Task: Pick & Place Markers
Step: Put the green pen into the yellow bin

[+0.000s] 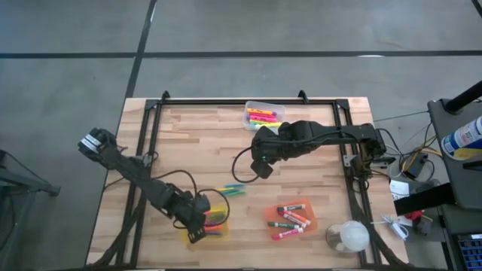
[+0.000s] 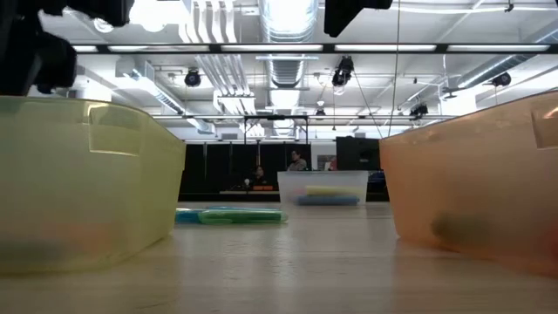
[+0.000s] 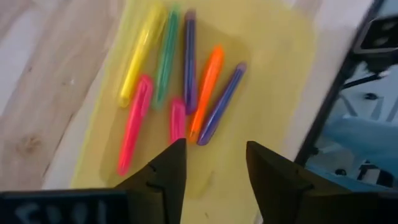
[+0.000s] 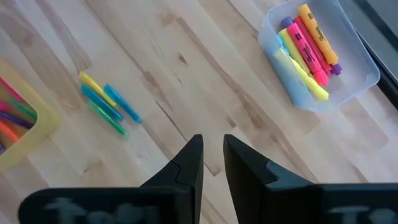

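No legible writing; markers [image 3: 186, 93] in yellow bin [image 3: 273, 56] under released left gripper [image 3: 212, 163]; right gripper [image 4: 212, 152] nearly clenched, empty.

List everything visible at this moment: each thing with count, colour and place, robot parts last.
Yellow bin: one, translucent, front left of the table; holds seven markers in yellow, green, purple, orange and pink.
Orange bin: one, front right; holds several white-barrelled markers with red, green or dark caps.
Clear bin: one, far middle; holds highlighters in pink, yellow, orange, blue and purple.
Loose markers: about four, yellow, blue and green, lying on bare wood mid-table.
Round whitish object: one, front right corner; too unclear to identify.
Table: one, light wood.
Left end effector: open, above the yellow bin.
Right end effector: nearly closed, empty, above bare wood mid-table.
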